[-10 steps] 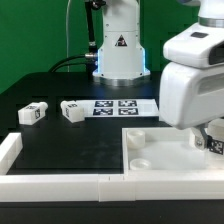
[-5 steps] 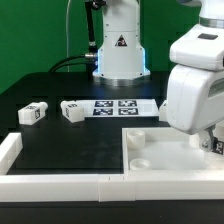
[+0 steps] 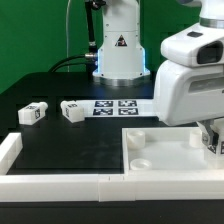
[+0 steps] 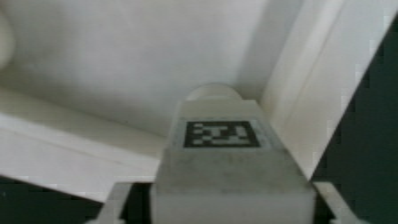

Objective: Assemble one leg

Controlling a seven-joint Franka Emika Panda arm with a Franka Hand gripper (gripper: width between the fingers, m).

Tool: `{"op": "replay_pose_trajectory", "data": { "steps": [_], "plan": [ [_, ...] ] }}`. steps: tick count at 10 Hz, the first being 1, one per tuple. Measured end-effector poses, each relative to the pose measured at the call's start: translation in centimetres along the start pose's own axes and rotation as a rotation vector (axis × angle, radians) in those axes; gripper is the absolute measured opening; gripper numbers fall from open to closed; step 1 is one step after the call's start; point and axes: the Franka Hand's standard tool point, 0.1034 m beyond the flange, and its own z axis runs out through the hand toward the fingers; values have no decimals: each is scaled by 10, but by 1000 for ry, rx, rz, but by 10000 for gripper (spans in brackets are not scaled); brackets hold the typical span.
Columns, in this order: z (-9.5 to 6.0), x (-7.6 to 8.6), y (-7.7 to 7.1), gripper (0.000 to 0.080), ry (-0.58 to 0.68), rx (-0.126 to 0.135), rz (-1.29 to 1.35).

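Note:
In the wrist view a white leg (image 4: 224, 150) with a black-and-white tag stands between my fingers (image 4: 121, 205) and fills the lower middle. Its rounded tip points at the inner corner of the large white square panel (image 4: 107, 70), next to the raised rim. In the exterior view my gripper (image 3: 214, 141) is low over the panel (image 3: 170, 150) at the exterior view's right; the white arm housing hides most of it, and only a bit of the tagged leg (image 3: 216, 142) shows. Two more legs (image 3: 33, 113) (image 3: 72, 110) lie on the black table at the exterior view's left.
The marker board (image 3: 124, 106) lies flat behind the panel, before the robot base (image 3: 120, 55). A white wall (image 3: 50, 184) runs along the table's front edge, with a short white piece (image 3: 8, 150) at the exterior view's left. A round socket (image 3: 138, 140) shows in the panel.
The arm housing has turned a little over the panel. The loose legs and marker board have not moved.

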Motion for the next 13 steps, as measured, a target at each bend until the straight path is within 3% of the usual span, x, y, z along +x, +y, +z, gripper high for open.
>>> {"op": "replay_pose_trajectory", "data": {
  "steps": [5,7,10,11,12,13],
  "plan": [
    [1,0,2,291,10,-1,584],
    [-1,-5,11,302,13,-24,819],
    [-2,-8,20,305,13,-51,934],
    [-1,-8,19,397,12,-49,925],
    [-1,-8,18,397,12,-48,925],
    [-1,-8,18,572,12,-48,924]
  ]
}}
